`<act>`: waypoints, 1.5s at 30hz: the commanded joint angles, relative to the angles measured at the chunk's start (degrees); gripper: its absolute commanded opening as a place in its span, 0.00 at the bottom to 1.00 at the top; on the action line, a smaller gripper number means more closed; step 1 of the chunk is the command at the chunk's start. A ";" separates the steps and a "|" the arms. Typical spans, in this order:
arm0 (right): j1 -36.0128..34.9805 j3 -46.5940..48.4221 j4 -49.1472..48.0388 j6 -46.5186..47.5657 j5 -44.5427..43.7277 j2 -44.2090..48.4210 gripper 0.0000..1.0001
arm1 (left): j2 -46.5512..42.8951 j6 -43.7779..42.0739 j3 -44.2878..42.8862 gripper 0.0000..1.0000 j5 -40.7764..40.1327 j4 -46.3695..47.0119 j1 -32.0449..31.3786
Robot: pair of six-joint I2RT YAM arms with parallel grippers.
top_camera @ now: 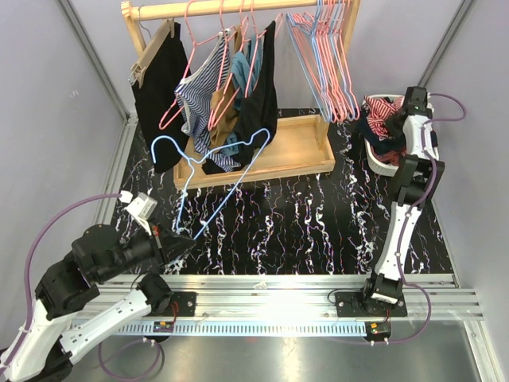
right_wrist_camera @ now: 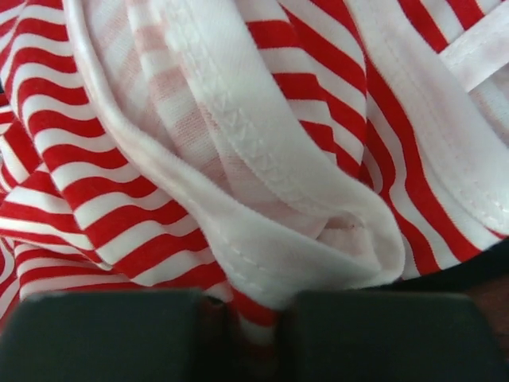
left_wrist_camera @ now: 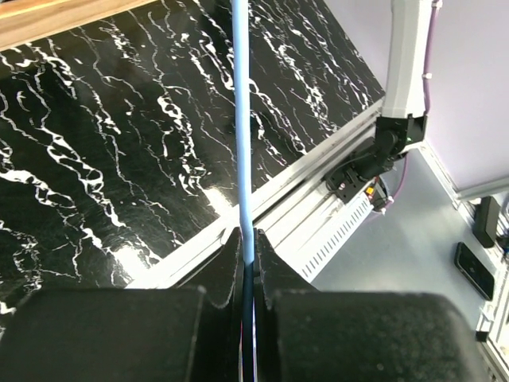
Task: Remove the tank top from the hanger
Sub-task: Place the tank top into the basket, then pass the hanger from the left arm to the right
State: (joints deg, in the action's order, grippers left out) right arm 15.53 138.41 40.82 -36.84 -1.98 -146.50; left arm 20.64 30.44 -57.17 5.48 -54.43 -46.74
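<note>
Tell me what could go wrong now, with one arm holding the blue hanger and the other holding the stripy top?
The left gripper pinches the blue hanger on one thin wire only, so it might twist or slip out. The hanger's far end sits close to the dark clothes on the rack, so it could snag them. The right gripper grips just a small fold of the stripy top, which may slip free.

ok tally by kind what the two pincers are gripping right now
hangers: 1, the blue hanger in the left pincer
tank tops: 1, the striped tank top in the right pincer
total: 2
</note>
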 commanded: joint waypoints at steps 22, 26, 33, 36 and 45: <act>1.79 -83.45 -9.00 6.86 26.59 96.70 1.00 | -0.08 -3.19 1.62 0.00 27.37 0.47 -0.02; 1.79 -89.01 -2.42 6.96 43.05 115.96 1.00 | 1.15 -4.33 1.97 0.00 37.57 -1.55 -0.02; -9.81 -83.39 0.61 7.50 54.25 123.20 1.00 | -0.51 -4.68 3.80 0.00 49.25 -3.75 -0.10; -12.26 -84.00 -7.47 5.21 66.37 121.37 1.00 | -2.00 -3.81 5.57 0.00 51.11 -3.66 -0.10; -34.66 -82.87 -7.90 6.76 79.77 119.61 1.00 | -3.95 -2.13 6.89 0.00 55.08 -3.22 -0.19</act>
State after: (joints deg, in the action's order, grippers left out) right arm -13.56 53.60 31.40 -32.42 70.39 -26.55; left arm 16.93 27.07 -50.02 55.99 -59.33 -46.76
